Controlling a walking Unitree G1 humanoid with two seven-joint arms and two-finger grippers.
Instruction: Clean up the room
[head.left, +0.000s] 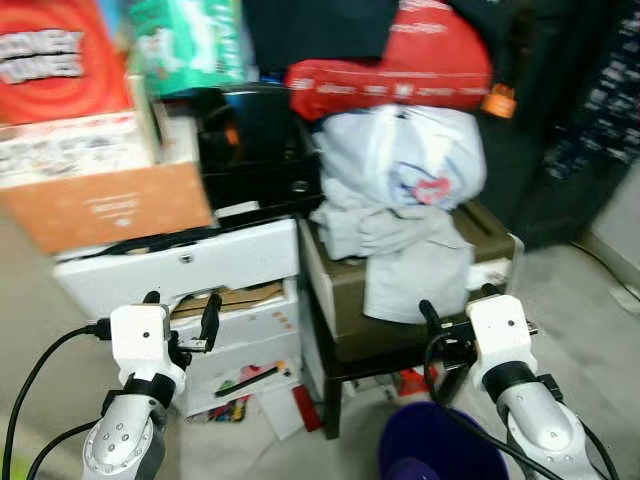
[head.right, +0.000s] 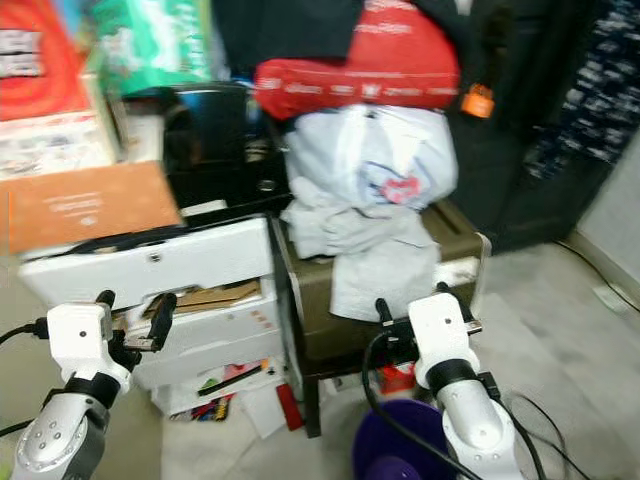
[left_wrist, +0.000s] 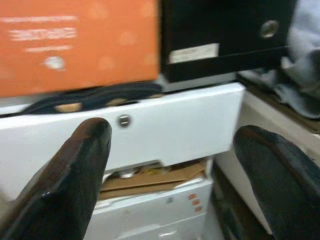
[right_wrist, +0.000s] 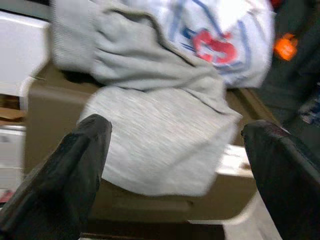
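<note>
Your left tool (head.left: 180, 318) sits at the lower left of the head view with its two black fingers (left_wrist: 75, 165) spread apart and nothing between them, pointed at the white drawer unit (head.left: 190, 265). The top drawer hangs partly pulled out, and brown cardboard (head.left: 235, 298) shows in the gap beneath it. An orange box (head.left: 110, 205) rests on top of the unit, with a black appliance (head.left: 255, 140) just beside it toward the centre.

Your right tool (head.left: 455, 310) is at the lower right, fingers (right_wrist: 60, 175) also apart and empty, facing the grey garment (right_wrist: 150, 140). That garment drapes over the front edge of the olive-brown box (head.left: 345, 310), which stands right of the drawers at the middle of the frame. A white plastic bag (head.left: 410, 155) with a red and blue print lies on the garment, and a red bag (head.left: 400, 65) sits above it near the top centre.

A purple bin (head.left: 440, 450) shows at the bottom edge, near your right arm. Papers and small items (head.left: 250, 385) lie scattered on the floor (head.left: 590, 320) below the drawers.
</note>
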